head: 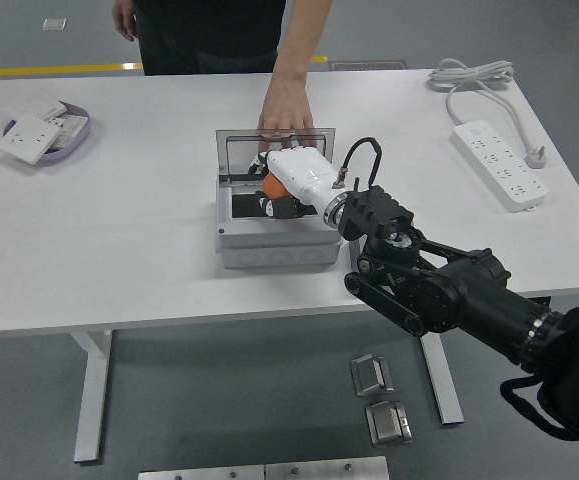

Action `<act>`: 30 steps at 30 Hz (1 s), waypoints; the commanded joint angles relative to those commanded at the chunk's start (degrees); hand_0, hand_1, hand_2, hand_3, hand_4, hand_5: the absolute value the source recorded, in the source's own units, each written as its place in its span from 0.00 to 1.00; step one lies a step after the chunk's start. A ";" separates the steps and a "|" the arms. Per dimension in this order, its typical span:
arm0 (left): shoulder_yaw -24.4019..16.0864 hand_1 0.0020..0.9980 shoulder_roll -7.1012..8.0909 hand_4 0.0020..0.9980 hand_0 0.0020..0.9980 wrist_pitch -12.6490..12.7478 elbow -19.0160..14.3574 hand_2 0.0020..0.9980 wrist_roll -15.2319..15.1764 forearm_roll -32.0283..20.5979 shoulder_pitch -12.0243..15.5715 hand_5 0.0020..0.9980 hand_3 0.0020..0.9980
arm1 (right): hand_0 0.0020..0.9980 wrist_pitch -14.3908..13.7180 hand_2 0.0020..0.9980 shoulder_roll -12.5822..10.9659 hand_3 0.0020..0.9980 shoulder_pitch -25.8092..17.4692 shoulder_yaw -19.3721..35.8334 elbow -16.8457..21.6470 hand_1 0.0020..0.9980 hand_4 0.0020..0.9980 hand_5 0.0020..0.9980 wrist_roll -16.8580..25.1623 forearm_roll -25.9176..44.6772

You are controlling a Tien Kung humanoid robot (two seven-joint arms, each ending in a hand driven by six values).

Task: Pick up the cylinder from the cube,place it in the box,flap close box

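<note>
The right arm reaches in from the near right, its white hand over the open grey box, fingers wrapped round an orange cylinder inside. The clear lid stands upright at the far side, steadied by a person's hand. A power strip lies far right.

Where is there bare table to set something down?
Bare: the table between the dish of switches and the box, and between the box and the power strip. Crowded: the box, where the right hand and a person's hand meet.
</note>
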 joint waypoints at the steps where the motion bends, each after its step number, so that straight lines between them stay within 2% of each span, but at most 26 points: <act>1: 0.00 0.62 0.00 0.67 0.60 0.01 0.00 0.57 0.00 0.00 0.00 0.31 0.61 | 0.78 0.03 0.66 0.00 0.70 -0.01 0.02 0.02 0.67 0.55 0.24 0.09 0.09; 7: 0.03 0.62 -0.03 0.67 0.60 0.04 0.00 0.57 -0.01 -0.07 0.02 0.30 0.61 | 0.78 -0.09 0.66 0.00 0.70 -0.10 -0.11 0.75 0.67 0.57 0.26 0.63 2.52; 12: 0.03 0.62 -0.16 0.67 0.60 0.05 0.00 0.57 -0.01 -0.25 0.17 0.30 0.61 | 0.78 -0.29 0.66 -0.01 0.70 -0.29 0.24 5.34 0.67 0.60 0.26 2.64 9.84; 17: -0.15 0.62 -0.22 0.67 0.60 0.08 0.00 0.57 0.06 -0.16 0.37 0.30 0.61 | 0.78 0.27 0.66 -2.53 0.71 1.41 2.92 11.19 0.66 0.60 0.26 3.76 17.83; 19: -0.14 0.62 -0.17 0.67 0.60 0.06 0.00 0.57 0.06 -0.10 0.32 0.30 0.61 | 0.78 0.59 0.66 -3.57 0.71 2.92 4.00 11.99 0.66 0.60 0.26 3.78 20.59; 22: -0.02 0.62 -0.03 0.67 0.60 -0.01 0.00 0.57 0.00 -0.11 0.13 0.30 0.61 | 0.78 0.89 0.66 -4.48 0.71 5.32 4.82 10.42 0.66 0.60 0.26 3.86 23.97; 24: 0.09 0.62 0.10 0.67 0.60 -0.06 0.00 0.57 -0.04 -0.10 -0.04 0.30 0.61 | 0.77 1.08 0.66 -4.70 0.70 7.18 4.81 8.01 0.66 0.60 0.26 4.11 26.08; 30: 0.48 0.62 0.39 0.67 0.60 -0.13 0.00 0.57 -0.03 -0.22 -0.32 0.30 0.61 | 0.76 1.68 0.66 -3.70 0.70 10.52 3.37 -0.11 0.66 0.61 0.27 5.26 30.56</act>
